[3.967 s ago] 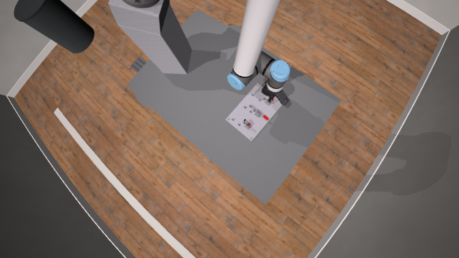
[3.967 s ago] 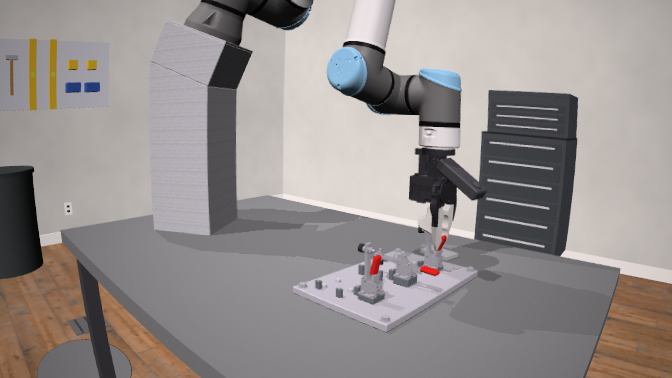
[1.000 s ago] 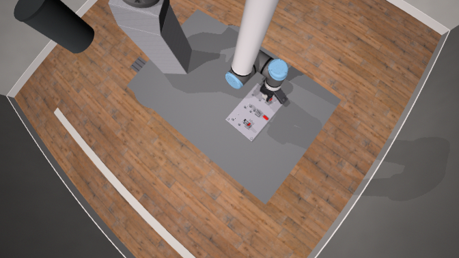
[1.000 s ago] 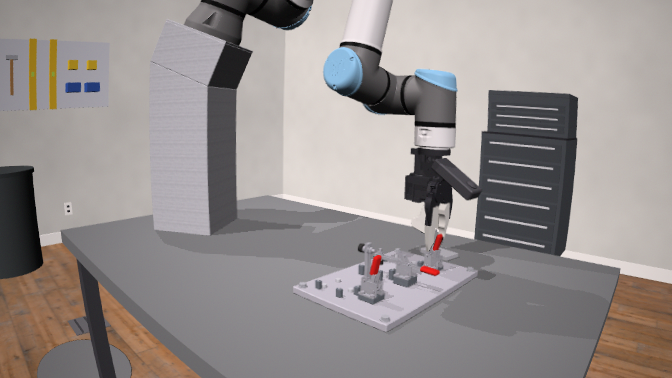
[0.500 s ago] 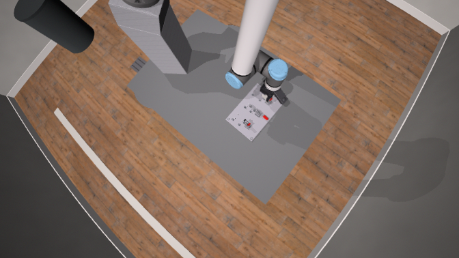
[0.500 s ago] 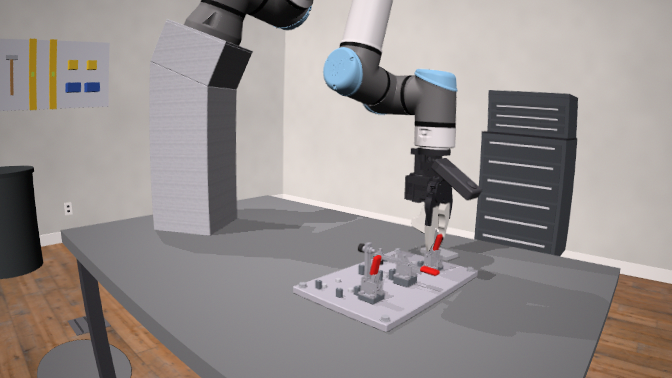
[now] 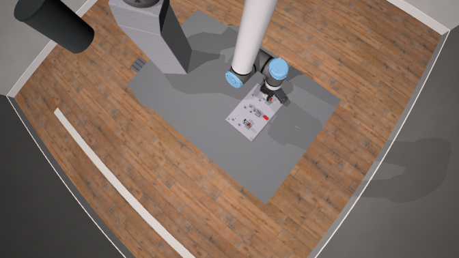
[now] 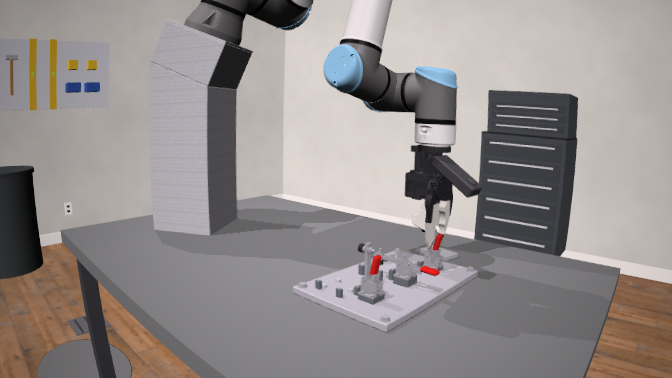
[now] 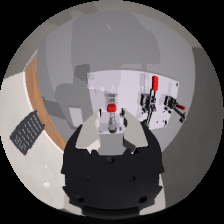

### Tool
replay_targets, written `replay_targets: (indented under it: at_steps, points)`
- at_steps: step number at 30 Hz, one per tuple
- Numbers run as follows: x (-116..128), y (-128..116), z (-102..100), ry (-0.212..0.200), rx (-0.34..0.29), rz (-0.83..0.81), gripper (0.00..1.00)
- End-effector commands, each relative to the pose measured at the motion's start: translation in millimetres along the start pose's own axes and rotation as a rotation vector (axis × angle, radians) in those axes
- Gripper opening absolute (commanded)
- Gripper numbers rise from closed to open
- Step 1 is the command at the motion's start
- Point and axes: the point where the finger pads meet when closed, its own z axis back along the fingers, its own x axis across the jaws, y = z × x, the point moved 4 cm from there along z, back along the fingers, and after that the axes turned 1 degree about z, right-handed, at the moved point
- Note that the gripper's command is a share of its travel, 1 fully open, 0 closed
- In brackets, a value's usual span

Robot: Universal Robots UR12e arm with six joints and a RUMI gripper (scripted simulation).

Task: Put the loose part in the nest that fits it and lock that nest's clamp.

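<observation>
fixture plate (image 8: 350,305): on the table (image 8: 200,300), toward its right half in the exterior view.
clamps: three in a row along the plate, near clamp (image 8: 371,280), middle clamp (image 8: 404,270), far clamp (image 8: 434,252).
gripper (image 8: 434,220): directly above the far clamp.
pedestal (image 8: 192,135): on the table's far left corner.
drawer cabinet (image 8: 525,170): behind the table, at right.
</observation>
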Motion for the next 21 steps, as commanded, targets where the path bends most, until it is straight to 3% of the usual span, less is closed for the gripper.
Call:
replay_targets:
  at_steps: [1, 10, 21]
  points:
    - [1.8, -0.7, 19.4, 0.000, -0.001, -0.002, 0.28]
    - [1.8, -0.8, 50.7, 0.000, -0.001, -0.002, 0.28]
    - [0.9, -1.6, 54.0, 0.000, -0.002, -0.001, 0.28]
